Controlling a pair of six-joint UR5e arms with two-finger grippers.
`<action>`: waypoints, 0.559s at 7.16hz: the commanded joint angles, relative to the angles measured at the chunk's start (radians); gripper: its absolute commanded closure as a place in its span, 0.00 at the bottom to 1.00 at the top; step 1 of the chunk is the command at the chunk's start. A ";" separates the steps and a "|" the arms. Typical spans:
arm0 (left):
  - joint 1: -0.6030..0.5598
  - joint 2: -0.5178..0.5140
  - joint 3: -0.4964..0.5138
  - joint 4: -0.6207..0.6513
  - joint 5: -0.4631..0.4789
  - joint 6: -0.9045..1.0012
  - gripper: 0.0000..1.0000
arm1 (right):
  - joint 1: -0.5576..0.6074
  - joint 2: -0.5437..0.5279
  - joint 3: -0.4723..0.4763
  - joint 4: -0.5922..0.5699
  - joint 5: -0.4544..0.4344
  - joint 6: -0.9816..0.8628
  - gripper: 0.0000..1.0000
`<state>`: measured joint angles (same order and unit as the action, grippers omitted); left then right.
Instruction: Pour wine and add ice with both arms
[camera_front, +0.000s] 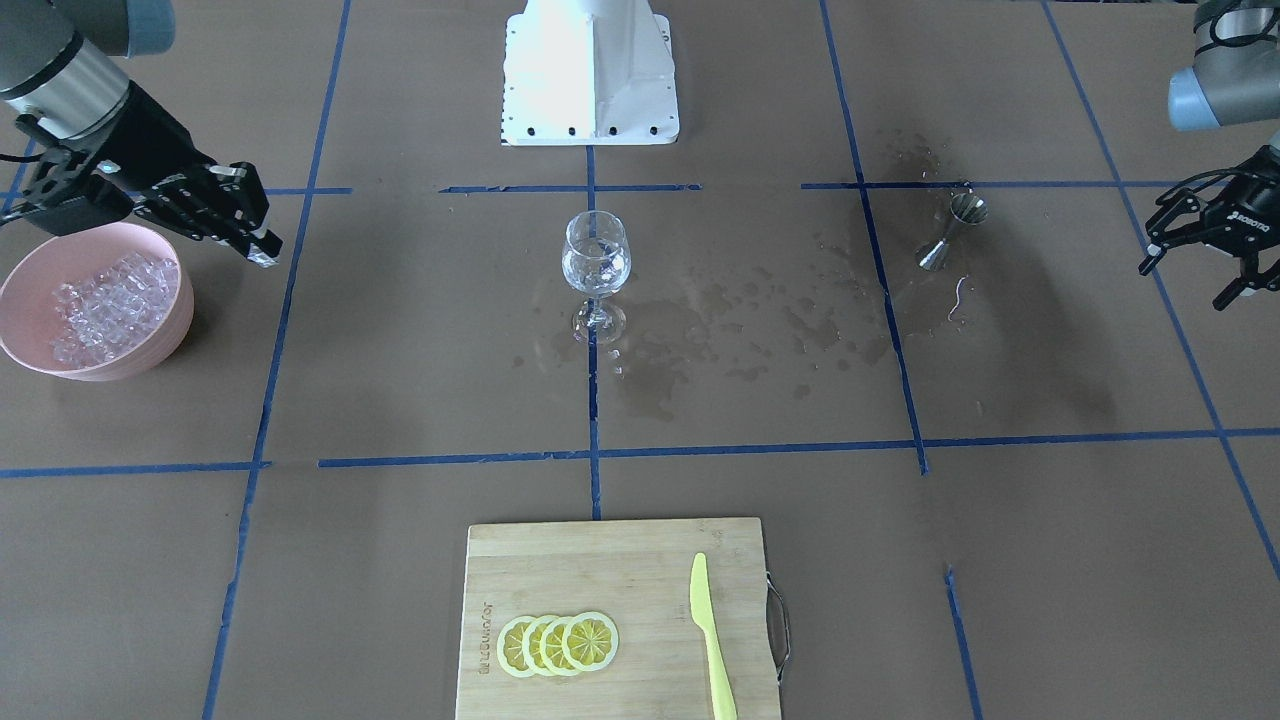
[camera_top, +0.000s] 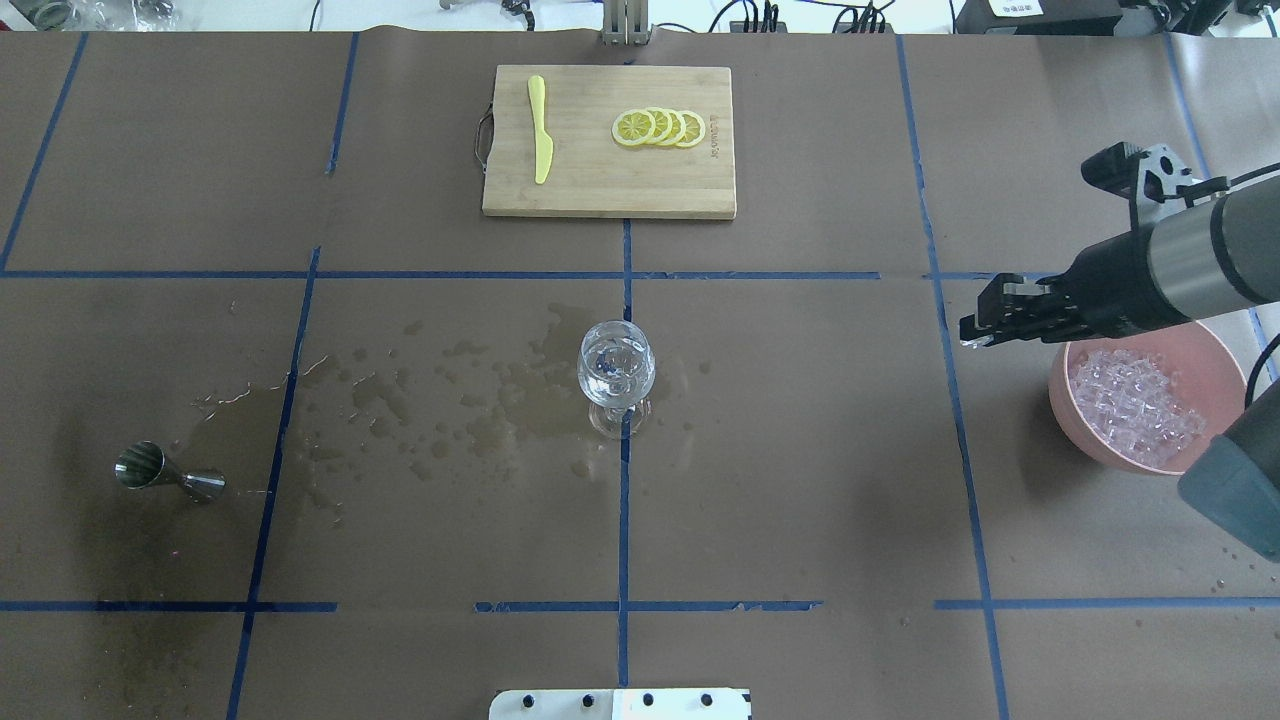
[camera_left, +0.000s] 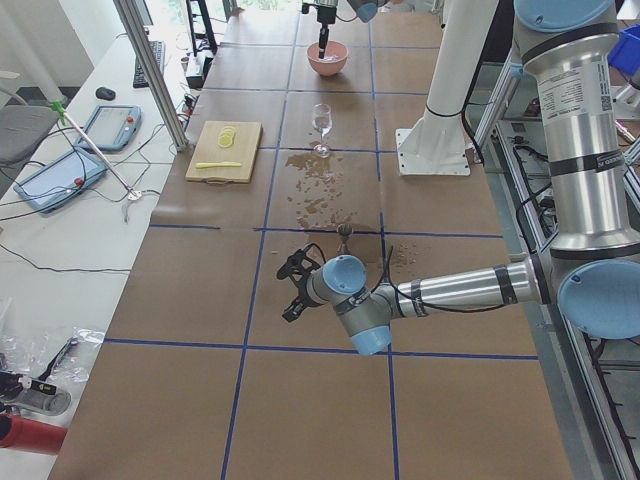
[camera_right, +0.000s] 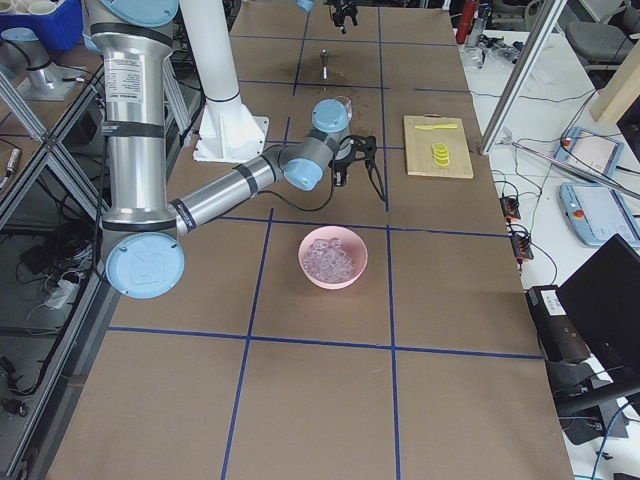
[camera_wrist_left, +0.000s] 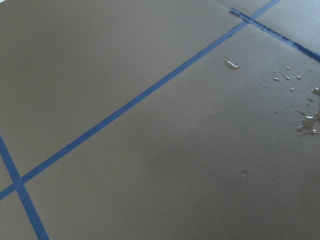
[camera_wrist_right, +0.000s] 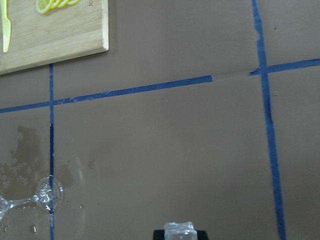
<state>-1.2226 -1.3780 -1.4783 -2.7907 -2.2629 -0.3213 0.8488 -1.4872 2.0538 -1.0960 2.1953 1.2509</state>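
While the table (camera_front: 400, 350) is taken from the robot's right end to its left, the items stand as follows.

1. Pink bowl (camera_front: 165, 340), near the right end. Holds the ice (camera_front: 105, 305), many small clear cubes heaped together.
2. Right gripper (camera_front: 255, 240), raised above the table just beside the bowl's rim, on the side toward the table's middle. Its fingers are closed on one ice cube (camera_wrist_right: 179, 231), seen between the pads in the right wrist view.
3. Wine glass (camera_front: 596, 265), upright at the table's middle, about midway between the robot's edge and the operators' edge. Clear contents glint in the bowl of the glass, but whether they are wine or ice cannot be told.
4. Wet patches (camera_front: 720, 330), scattered over the brown surface from the foot of the glass toward the left end.
5. Metal jigger (camera_front: 953, 232), upright toward the left end, among the wet patches.
6. Left gripper (camera_front: 1185, 275), near the left end, well apart from the jigger. Its fingers are spread and hold nothing.
7. Wooden cutting board (camera_front: 600, 560), at the operators' edge, centred. Carries four overlapping lemon slices (camera_front: 557, 643) and a yellow knife (camera_front: 712, 640), which lie apart.
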 joint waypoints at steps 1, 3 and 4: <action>-0.049 -0.062 -0.008 0.126 -0.063 0.007 0.00 | -0.091 0.196 0.002 -0.179 -0.077 0.071 1.00; -0.084 -0.070 -0.039 0.152 -0.107 0.037 0.00 | -0.196 0.431 -0.004 -0.433 -0.185 0.137 1.00; -0.154 0.038 -0.124 0.154 -0.078 0.012 0.00 | -0.255 0.483 -0.020 -0.435 -0.262 0.189 1.00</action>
<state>-1.3165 -1.4191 -1.5284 -2.6442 -2.3564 -0.2972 0.6689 -1.0975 2.0479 -1.4745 2.0207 1.3810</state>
